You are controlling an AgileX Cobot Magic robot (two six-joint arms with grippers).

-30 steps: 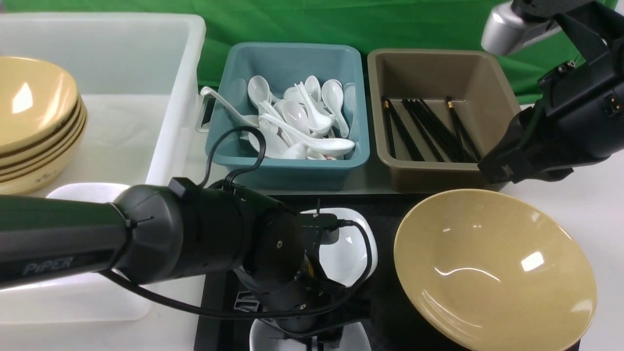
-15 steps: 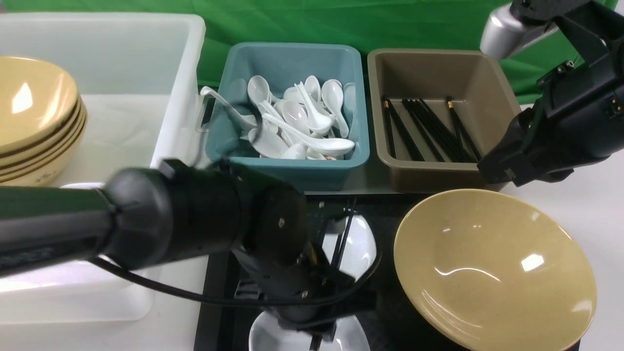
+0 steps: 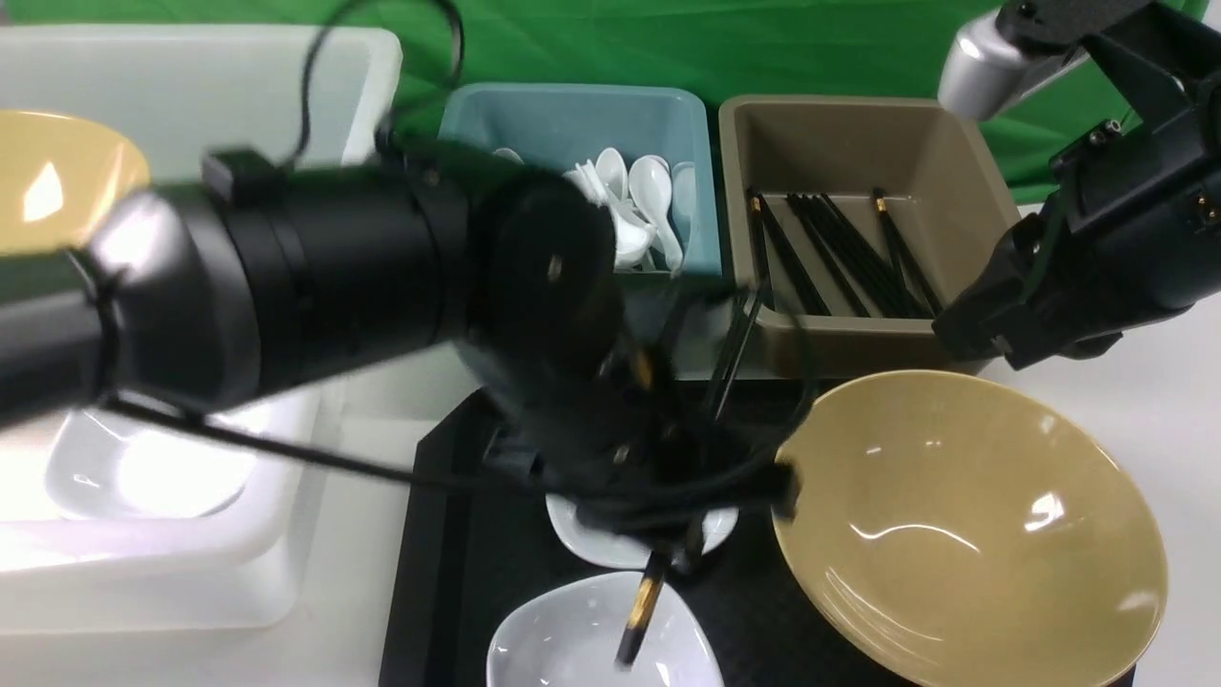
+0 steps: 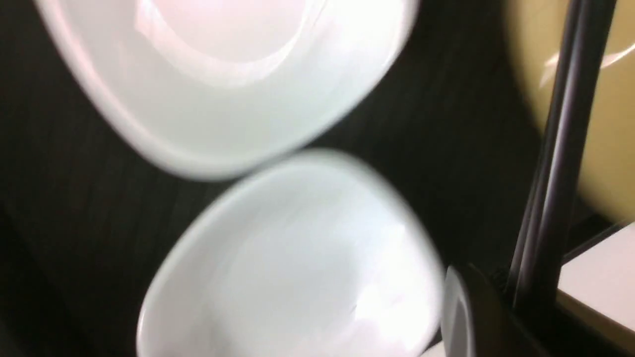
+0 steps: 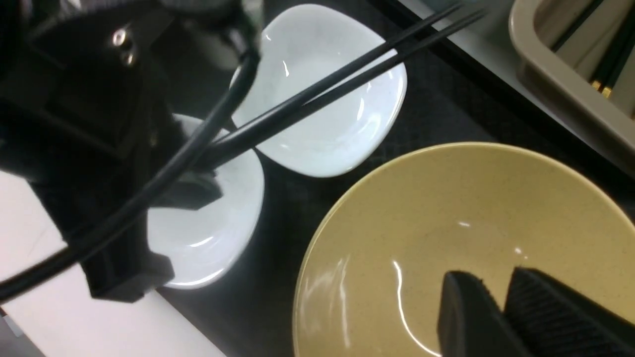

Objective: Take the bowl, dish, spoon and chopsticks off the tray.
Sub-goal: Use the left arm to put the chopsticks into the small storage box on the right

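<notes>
**Chopsticks in the left gripper, above the tray; bowl and 2 dishes beneath**

A green cloth hangs across the back of the scene, behind a white table. On the table's left stands a white bin with stacked yellow bowls and a white dish in it, partly behind the left arm.

The black tray lies at the front of the table. Beyond its far edge are 2 tubs: a teal tub of white spoons and, to its right, a brown tub of black sticks.

The big yellow bowl sits on the tray's right side, under the right gripper. That gripper's 2 fingertips stand slightly apart, with yellow showing in the narrow gap, and nothing is pinched there. Whether they touch the bowl I cannot tell.

On the tray, left of the bowl, are 2 white dishes, the near dish and the far dish, the second largely hidden by the left arm.

The left gripper is pressed together on the 2 chopsticks, which tilt through its grip. Their gold-banded ends poke out below the fingers, over the near dish; their thin ends rise towards the brown tub.
</notes>
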